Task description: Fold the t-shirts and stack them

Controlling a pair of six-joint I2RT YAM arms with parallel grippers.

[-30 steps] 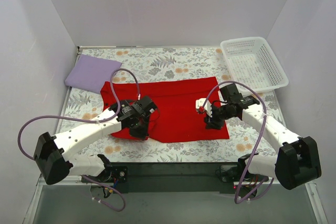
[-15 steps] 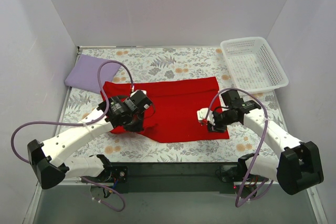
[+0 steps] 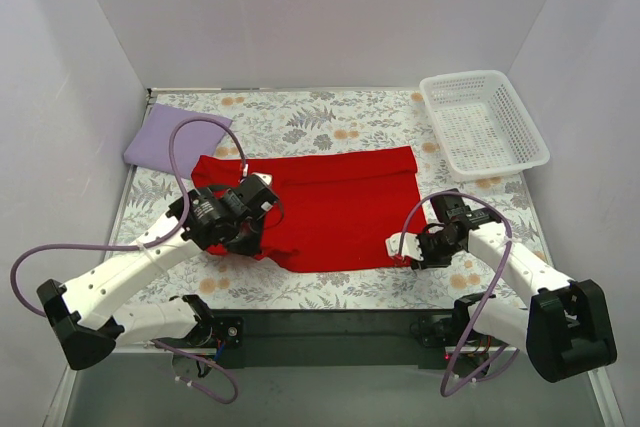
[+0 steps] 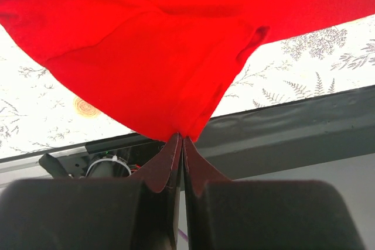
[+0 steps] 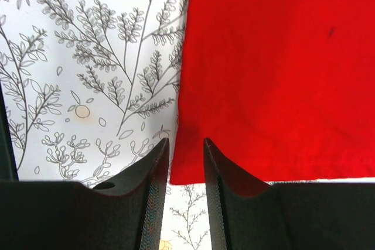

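Jaws of your left gripper (image 4: 181, 142) are clenched on the bunched near-left edge of the red t-shirt (image 3: 340, 202), spread across the table (image 3: 300, 112). Your right gripper (image 5: 186, 147) stands parted, the shirt's near-right corner in its gap. The lilac t-shirt (image 3: 172, 137) lies far left.

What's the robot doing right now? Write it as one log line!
left pincer: shut on red t-shirt | right pincer: open at its near corner | lilac t-shirt: far left, apart
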